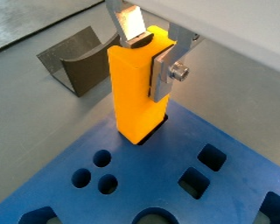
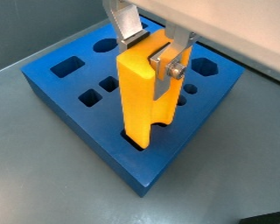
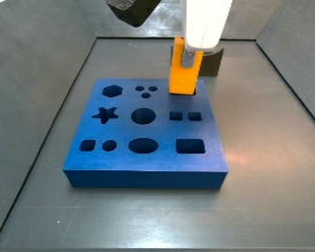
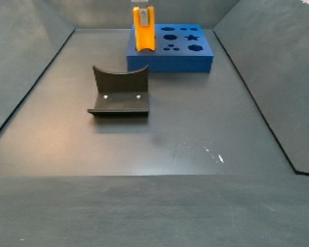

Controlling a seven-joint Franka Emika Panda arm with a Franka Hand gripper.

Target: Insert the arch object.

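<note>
Upright over the blue board [image 2: 73,105], the arch object [image 2: 145,92] is held on end with its lower tip just above a slot close to one edge of the board — both wrist views show the orange-yellow block [image 1: 139,87] over the open slot there. The pincer [image 2: 154,39] is closed on the block's upper end: a flat silver finger [image 2: 126,22] lies against one face, and on the opposite face sits a second plate with a bolt. In a wrist view the same grip shows at the pincer [image 1: 154,44], the block tall and vertical beneath it.

In a side view the block [image 3: 185,67] hangs over the far edge of the board [image 3: 141,148], under the pale body of the arm; the board's top carries cut-outs of several shapes, among them a star, rounds, squares and a cluster of three small holes. In a side view from the opposite end, the block [image 4: 143,29] hangs over the near left corner of the board [image 4: 183,53].

Well apart from the board, a dark grey block with a concave scoop [image 4: 117,92] lies on the grey desk [image 4: 183,145]; it also appears behind the arch object in a wrist view [image 1: 74,63]
</note>
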